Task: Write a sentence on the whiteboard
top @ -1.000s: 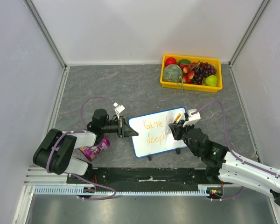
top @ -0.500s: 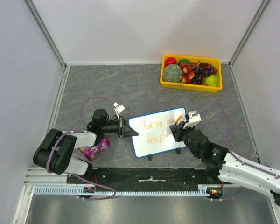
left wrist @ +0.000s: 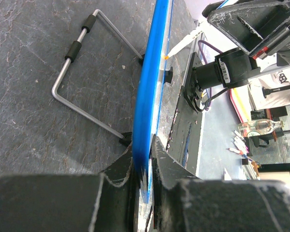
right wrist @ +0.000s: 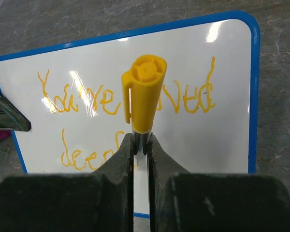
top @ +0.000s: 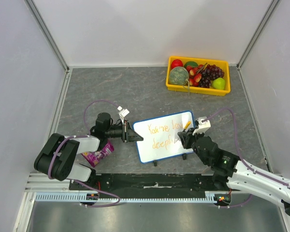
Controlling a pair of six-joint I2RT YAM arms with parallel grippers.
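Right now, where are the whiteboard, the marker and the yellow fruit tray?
whiteboard (right wrist: 198, 140): right wrist view, bare white surface at lower right.
marker (right wrist: 144, 92): right wrist view, its yellow cap.
yellow tray (top: 197, 90): top view, near wall.

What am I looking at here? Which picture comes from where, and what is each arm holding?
Two robot arms are bolted at the near edge of a grey table. The wide picture looks down from above and behind them; the other two come from a camera on each wrist. The left gripper clamps the left edge of the whiteboard. The right gripper is shut on a yellow marker pointed at the board. The sentence, in orange, reads roughly "You're loved", with a second line starting "deep". Also on the table: a yellow tray of fruit at the far right and a purple packet beside the left arm.
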